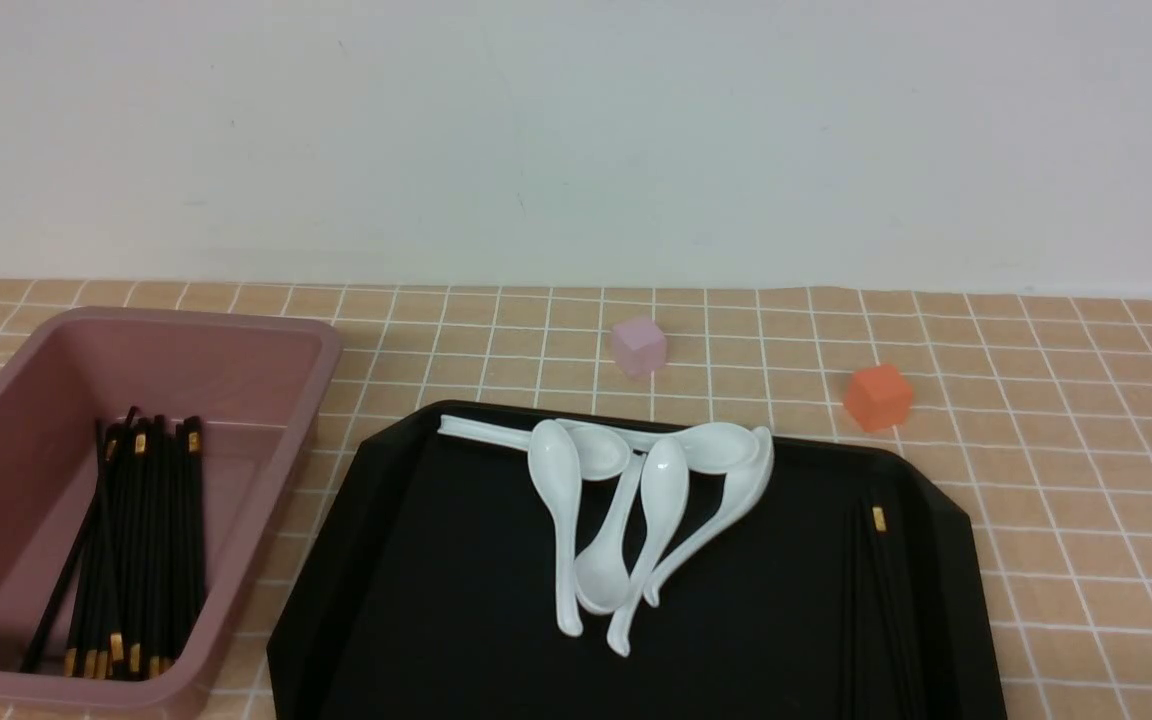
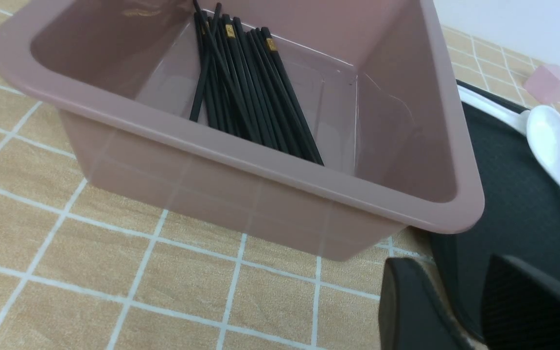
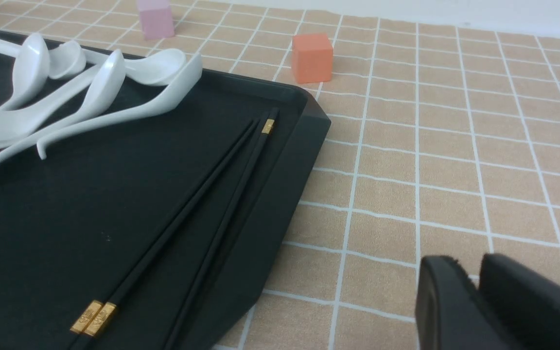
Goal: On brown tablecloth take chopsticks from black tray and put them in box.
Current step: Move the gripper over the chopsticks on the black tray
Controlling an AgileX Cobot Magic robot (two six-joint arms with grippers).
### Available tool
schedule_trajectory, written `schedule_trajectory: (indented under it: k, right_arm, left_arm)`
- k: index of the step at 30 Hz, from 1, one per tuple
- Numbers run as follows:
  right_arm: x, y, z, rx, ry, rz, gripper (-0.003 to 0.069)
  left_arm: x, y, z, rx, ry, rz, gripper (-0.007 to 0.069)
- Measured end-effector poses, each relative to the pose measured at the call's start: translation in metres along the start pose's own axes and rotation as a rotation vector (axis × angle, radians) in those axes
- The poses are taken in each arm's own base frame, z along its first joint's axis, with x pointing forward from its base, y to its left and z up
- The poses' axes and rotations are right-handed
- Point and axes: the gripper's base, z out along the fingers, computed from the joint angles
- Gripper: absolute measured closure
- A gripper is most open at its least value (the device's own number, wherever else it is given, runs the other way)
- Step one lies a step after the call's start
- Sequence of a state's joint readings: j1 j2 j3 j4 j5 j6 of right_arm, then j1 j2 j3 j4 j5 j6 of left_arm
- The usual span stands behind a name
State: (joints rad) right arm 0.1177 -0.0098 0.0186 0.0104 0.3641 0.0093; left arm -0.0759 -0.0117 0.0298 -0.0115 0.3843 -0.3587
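Note:
Several black chopsticks (image 1: 136,540) with gold bands lie inside the pink-mauve box (image 1: 186,320) at the left, seen again as chopsticks (image 2: 251,92) in the box (image 2: 260,146). More chopsticks (image 3: 197,194) rest along the right side of the black tray (image 3: 66,218), faint in the front view as chopsticks (image 1: 876,580) on the tray (image 1: 436,560). My left gripper (image 2: 455,272) is open and empty, low beside the box's near corner at the tray's edge. My right gripper (image 3: 472,272) is partly open and empty over the brown tablecloth (image 3: 406,170), right of the tray. Neither gripper shows in the front view.
Several white spoons (image 1: 636,500) are piled in the tray's far middle. A pink cube (image 1: 638,346) and an orange cube (image 1: 878,397) stand on the cloth behind the tray. A white wall closes the back.

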Motion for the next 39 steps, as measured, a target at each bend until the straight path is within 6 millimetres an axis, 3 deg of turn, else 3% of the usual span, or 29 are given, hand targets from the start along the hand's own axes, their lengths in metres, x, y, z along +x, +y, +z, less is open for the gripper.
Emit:
schedule_trajectory:
  k: [20,21,26,29,32,36,39]
  right_arm:
    - [0.000,0.001,0.000,-0.009,-0.001,0.034,0.0517]
    - [0.000,0.001,0.000,-0.016,-0.003,0.063,0.0516]
    - [-0.003,0.014,-0.001,-0.163,0.013,0.657,0.0511]
    - [-0.005,0.019,-0.002,-0.228,0.030,0.891,0.0505]
    - [-0.006,0.021,-0.002,-0.253,0.036,0.967,0.0501]
    - [-0.006,0.025,-0.004,-0.280,0.087,0.933,0.0499]
    - [-0.026,0.030,-0.016,-0.327,0.103,0.827,0.0522]
  left_arm:
    - [0.000,0.000,0.000,0.000,0.000,0.000,0.0386]
    - [0.000,0.000,0.000,0.000,0.000,0.000,0.0386]
    - [0.000,0.000,0.000,0.000,0.000,0.000,0.0386]
    - [0.000,0.000,0.000,0.000,0.000,0.000,0.0386]
    - [0.000,0.000,0.000,0.000,0.000,0.000,0.0386]
    - [0.000,0.000,0.000,0.000,0.000,0.000,0.0386]
    - [0.000,0.000,0.000,0.000,0.000,0.000,0.0386]
